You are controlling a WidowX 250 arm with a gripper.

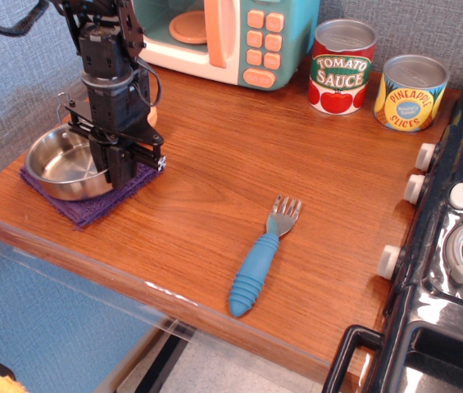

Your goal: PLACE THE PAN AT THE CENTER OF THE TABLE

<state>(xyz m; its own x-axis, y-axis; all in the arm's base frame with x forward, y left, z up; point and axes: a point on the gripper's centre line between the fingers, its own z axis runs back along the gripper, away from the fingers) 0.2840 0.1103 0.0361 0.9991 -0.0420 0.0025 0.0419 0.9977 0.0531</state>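
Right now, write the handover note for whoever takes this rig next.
End effector: down at the near-right rim of the pan, fingers straddling the rim; a firm clamp cannot be confirmed from this view.
Pan: upright at the table's left end, sitting on the purple cloth, wire handle pointing toward the back wall.
Done: the approach and closing the fingers on the rim; the pan has shifted a little.
Left: bring the pan to the bare wood at the table's centre, left of the fork and in front of the toy microwave, then release.
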